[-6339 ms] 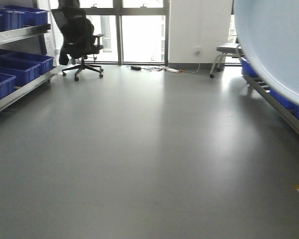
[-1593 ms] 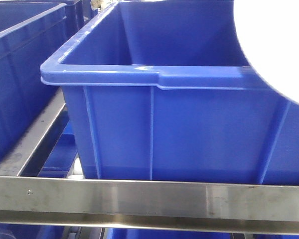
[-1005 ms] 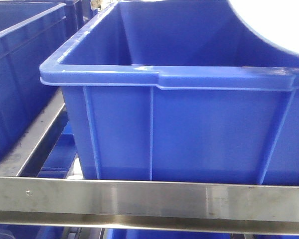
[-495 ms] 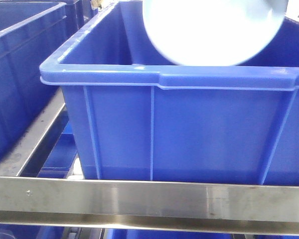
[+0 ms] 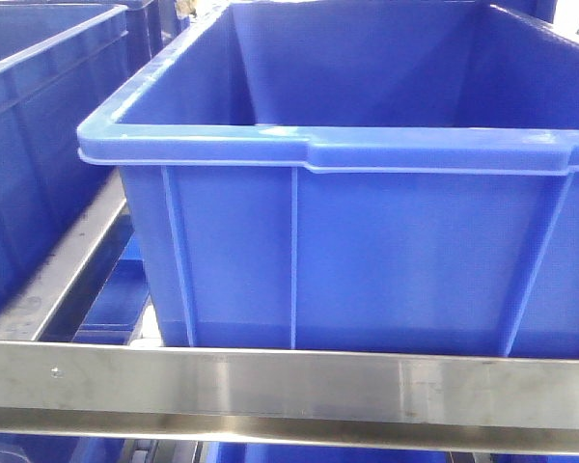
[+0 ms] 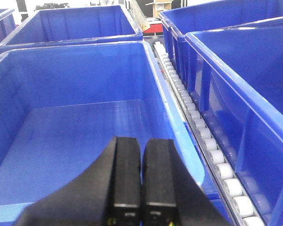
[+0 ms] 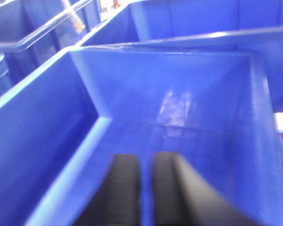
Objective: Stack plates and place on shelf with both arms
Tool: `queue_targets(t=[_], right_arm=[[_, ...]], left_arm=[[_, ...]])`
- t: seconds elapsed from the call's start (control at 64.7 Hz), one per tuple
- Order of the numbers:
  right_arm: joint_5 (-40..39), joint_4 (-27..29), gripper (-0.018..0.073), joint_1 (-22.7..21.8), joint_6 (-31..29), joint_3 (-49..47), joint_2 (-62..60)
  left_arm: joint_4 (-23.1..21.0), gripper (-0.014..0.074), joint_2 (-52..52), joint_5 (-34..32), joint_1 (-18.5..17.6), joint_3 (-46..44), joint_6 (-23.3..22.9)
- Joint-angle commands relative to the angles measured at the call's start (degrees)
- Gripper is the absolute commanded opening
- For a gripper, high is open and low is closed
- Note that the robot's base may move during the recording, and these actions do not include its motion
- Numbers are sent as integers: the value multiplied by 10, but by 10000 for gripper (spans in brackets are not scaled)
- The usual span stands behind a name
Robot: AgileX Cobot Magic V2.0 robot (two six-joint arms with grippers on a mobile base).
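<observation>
No plate shows in any view now. The shelf's flat steel front bar (image 5: 270,388) runs across the bottom of the front view, with a side rail (image 5: 72,265) at the left. My left gripper (image 6: 142,141) is shut and empty, its black fingers touching, above the inside of a blue crate (image 6: 75,122). My right gripper (image 7: 146,160) is blurred. Its two dark fingers stand a narrow gap apart with only blue showing between them, and it hovers over another blue crate (image 7: 179,94).
A large blue crate (image 5: 367,251) sits on the shelf right behind the front bar, with another crate (image 5: 29,116) to its left. A track of white rollers (image 6: 198,129) runs between crates in the left wrist view. More blue crates surround both grippers.
The pale plate moved from the upper right of the front view leftward over the crate, and now it is gone from view. Earlier still, the view went from open floor to the shelf.
</observation>
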Motion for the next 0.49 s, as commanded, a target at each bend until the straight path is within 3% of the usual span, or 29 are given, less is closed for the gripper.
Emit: queue_targets(t=[0.0, 0.232, 0.479], right_arm=[[2, -13, 53, -11, -15, -15, -50], [68, -30, 57, -45, -18, 77, -200], [90, -30, 57, -46, -18, 182, -388]], left_arm=[[-6, 82, 6, -53, -1, -18, -2], [-6, 82, 6, -53, -1, -18, -2], [-6, 82, 6, -53, -1, -18, -2]])
